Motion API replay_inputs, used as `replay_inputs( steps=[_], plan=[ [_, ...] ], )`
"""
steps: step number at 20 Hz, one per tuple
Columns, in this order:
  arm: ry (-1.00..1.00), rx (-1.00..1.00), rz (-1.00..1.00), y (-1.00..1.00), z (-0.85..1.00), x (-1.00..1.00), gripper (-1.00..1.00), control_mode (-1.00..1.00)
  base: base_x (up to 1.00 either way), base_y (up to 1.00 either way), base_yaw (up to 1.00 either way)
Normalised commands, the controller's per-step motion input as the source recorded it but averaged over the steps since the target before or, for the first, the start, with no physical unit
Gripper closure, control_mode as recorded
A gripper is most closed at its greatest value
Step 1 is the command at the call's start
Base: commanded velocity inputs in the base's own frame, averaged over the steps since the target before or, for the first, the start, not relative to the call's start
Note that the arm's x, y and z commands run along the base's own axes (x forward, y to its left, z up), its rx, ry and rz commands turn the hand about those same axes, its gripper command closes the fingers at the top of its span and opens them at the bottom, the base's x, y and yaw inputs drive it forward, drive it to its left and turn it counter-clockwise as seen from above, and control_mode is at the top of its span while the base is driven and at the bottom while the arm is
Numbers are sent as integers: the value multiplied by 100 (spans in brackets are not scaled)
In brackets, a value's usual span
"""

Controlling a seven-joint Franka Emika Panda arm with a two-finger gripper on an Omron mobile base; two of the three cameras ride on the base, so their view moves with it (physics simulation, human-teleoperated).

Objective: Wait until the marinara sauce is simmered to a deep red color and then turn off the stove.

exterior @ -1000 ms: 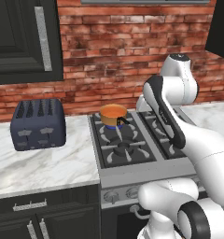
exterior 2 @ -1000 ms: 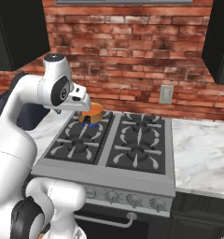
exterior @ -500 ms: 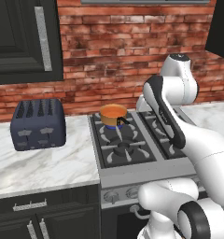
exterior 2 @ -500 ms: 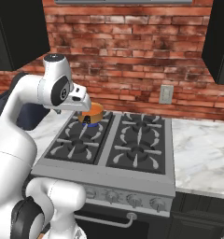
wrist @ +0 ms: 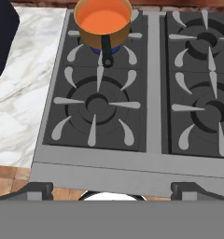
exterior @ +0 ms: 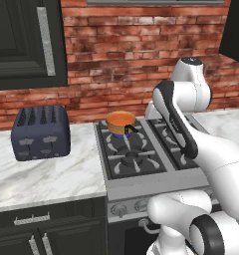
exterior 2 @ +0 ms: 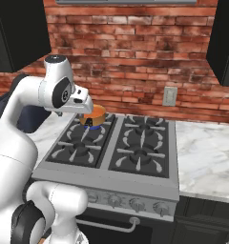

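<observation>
Counting: I see four burners, one saucepan (wrist: 102,20), one toaster (exterior: 40,131).
Fingers (wrist: 112,189): spread wide, pinching nothing.
Marinara sauce (wrist: 103,19): orange, far ahead of fingers, rear-left burner.
Stove (wrist: 151,93): under fingers.
Table (exterior: 47,174): white marble; brick wall.

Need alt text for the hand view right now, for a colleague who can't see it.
Orange marinara sauce fills a small saucepan on the stove's far-left burner, black handle pointing toward the camera. The other three burners are bare; white marble counter lies left.
</observation>
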Motion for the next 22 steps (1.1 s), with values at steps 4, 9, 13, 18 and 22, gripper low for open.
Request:
replay_inputs(
  steps=[4,9,13,18,22],
  plan=[
    [0,0,0,0,0,0,-100,-100,0,0,0],
    [0,0,0,0,0,0,-100,-100,0,0,0],
    [0,0,0,0,0,0,-100,-100,0,0,0],
    [0,0,0,0,0,0,-100,-100,0,0,0],
    [0,0,0,0,0,0,-100,-100,0,0,0]
  ],
)
